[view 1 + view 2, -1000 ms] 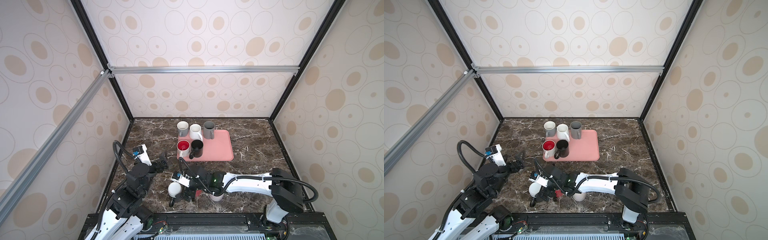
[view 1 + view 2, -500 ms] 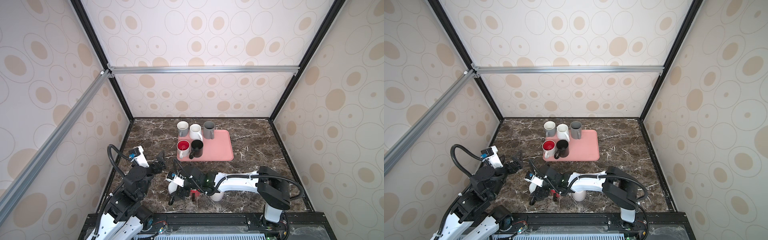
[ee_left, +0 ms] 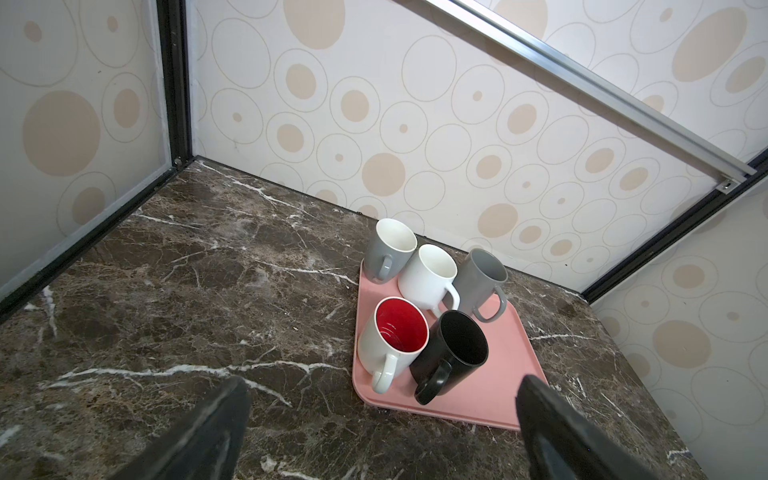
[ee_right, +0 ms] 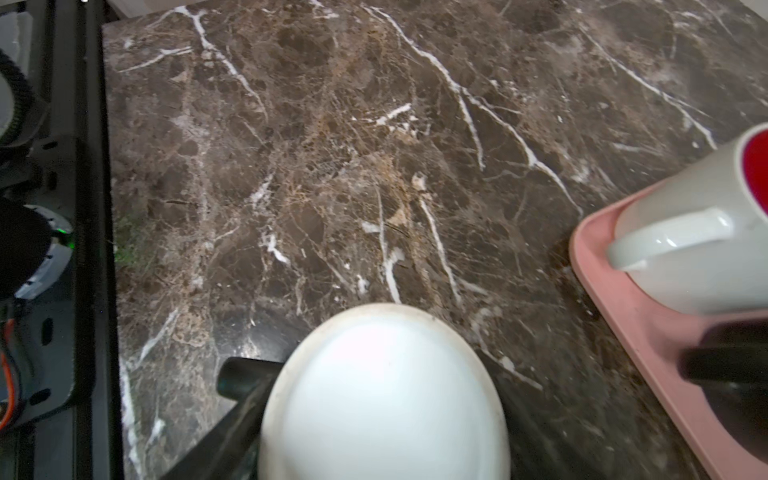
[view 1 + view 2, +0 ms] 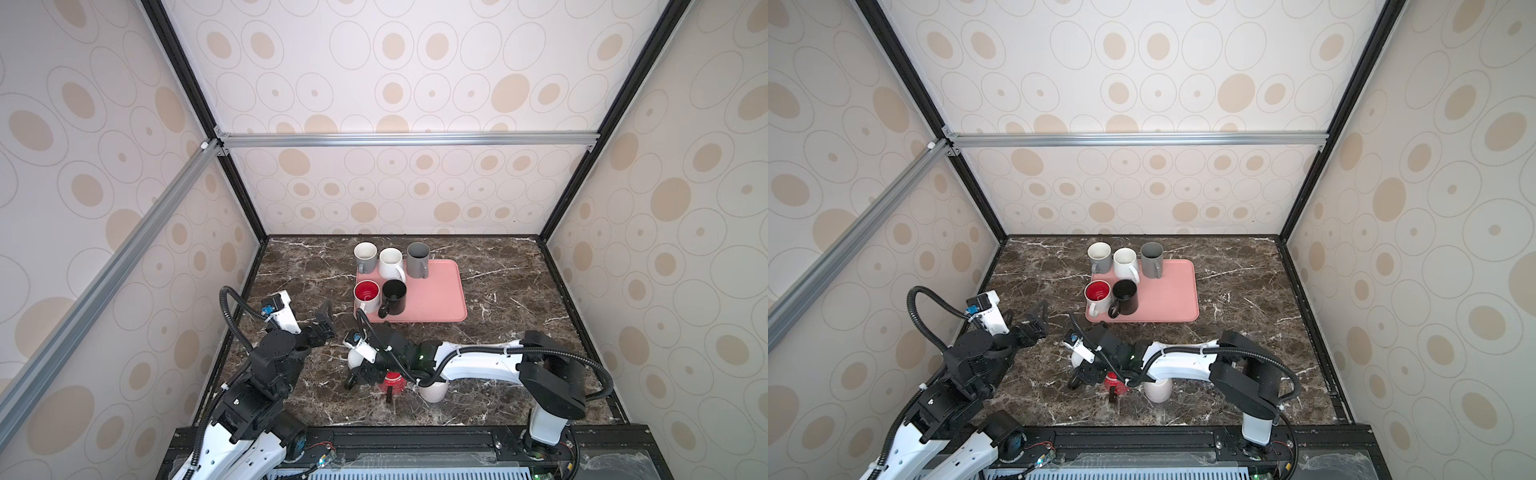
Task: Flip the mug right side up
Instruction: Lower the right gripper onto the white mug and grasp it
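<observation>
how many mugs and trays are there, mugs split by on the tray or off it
mugs on the pink tray: 5 (grey with white inside, plain white, all grey, white with red inside, black)
mugs on the marble table: 3 (white base-up, red, pale)
trays: 1
total: 9

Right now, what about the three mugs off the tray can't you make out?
White mug: right wrist view, lower edge cuts it off; jaws blurred, contact unclear. In both top views the wrist camera covers most of it.
Red mug: top views, right arm overlaps its far side.
Pale mug: arm covers its top; which way up is unclear.
</observation>
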